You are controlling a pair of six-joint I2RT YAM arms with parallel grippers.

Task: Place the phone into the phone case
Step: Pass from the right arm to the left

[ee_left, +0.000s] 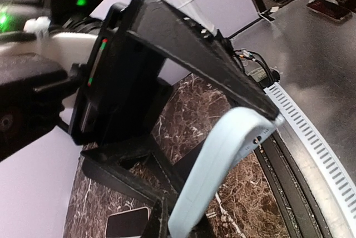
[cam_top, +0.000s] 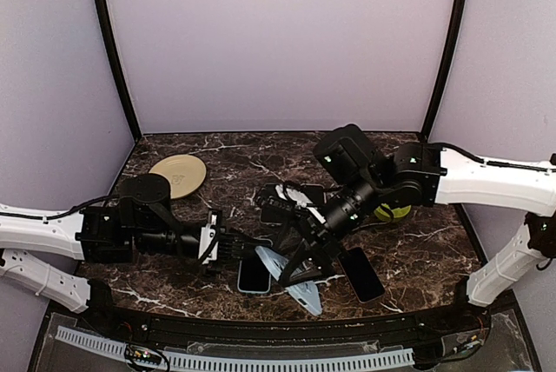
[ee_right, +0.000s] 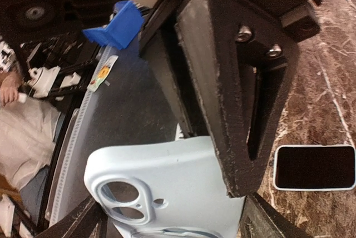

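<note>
R side: my right hand (cam_top: pixel 306 259) is clamped on the phone case (cam_top: pixel 304 294), jaws wide across its width. It holds the case tilted in the air over the near edge of the counter (cam_top: pixel 417 250), back w/ camera cut-out toward the wrist cam.

L side: left hand (cam_top: pixel 236 247) has its fingers together, tips right by the case's upper end. Can't tell if they nip the rim or just sit beside it.

The phone (cam_top: pixel 254 276) lies flat on the counter, dark face up, just beside the case & near the left hand. Not in the case yet.

Handling, my guess: the case is light, w/ flexy walls. Squeeze too hard & it bows, then the phone won't seat. Better to hold it by the long edges, leaving the mouth free. The phone is stiff, heavier, w/ slick glass, & lies flush, so it's hard to get under. I'd pinch it by the long sides, keep off the screen & feed one end in first.
</note>
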